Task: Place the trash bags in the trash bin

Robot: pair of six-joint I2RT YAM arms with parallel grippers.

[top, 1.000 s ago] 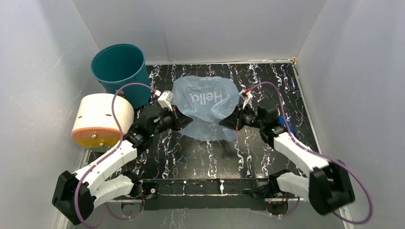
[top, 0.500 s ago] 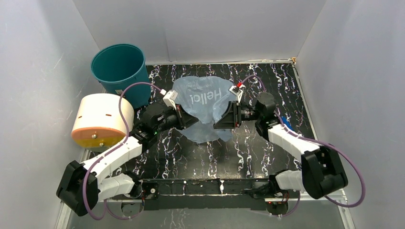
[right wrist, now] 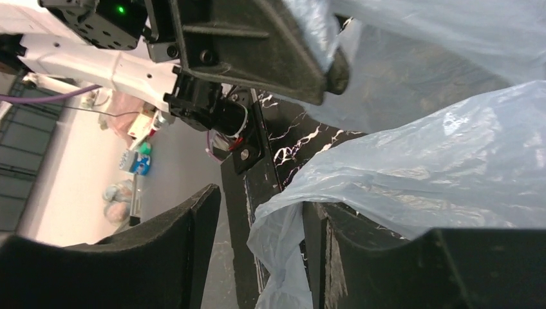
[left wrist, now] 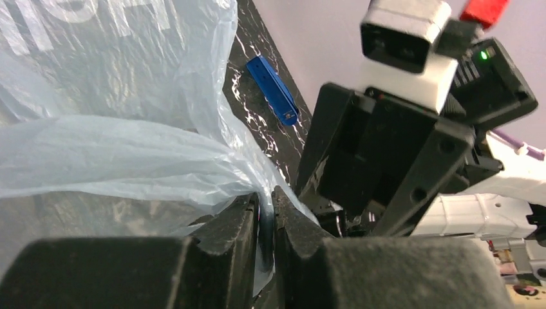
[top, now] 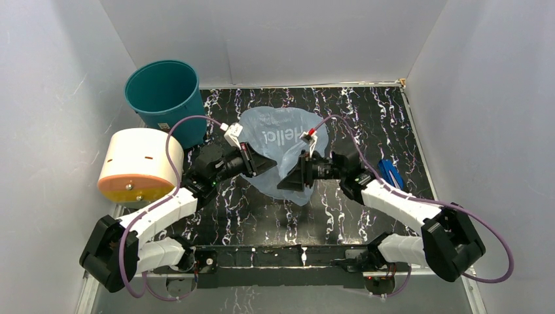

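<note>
left gripper (left wrist: 265,199): jaws narrow, pinching a fold of the trash bag (top: 281,134)
right gripper (right wrist: 264,203): jaws wide, bag edge loose in the gap
trash bag: on the black marbled table (top: 366,111), between both grippers
trash bin (top: 163,91): upright, far-left corner, bag outside it

white arms (top: 157,212) — black joints, purple cables (top: 332,117)
</note>
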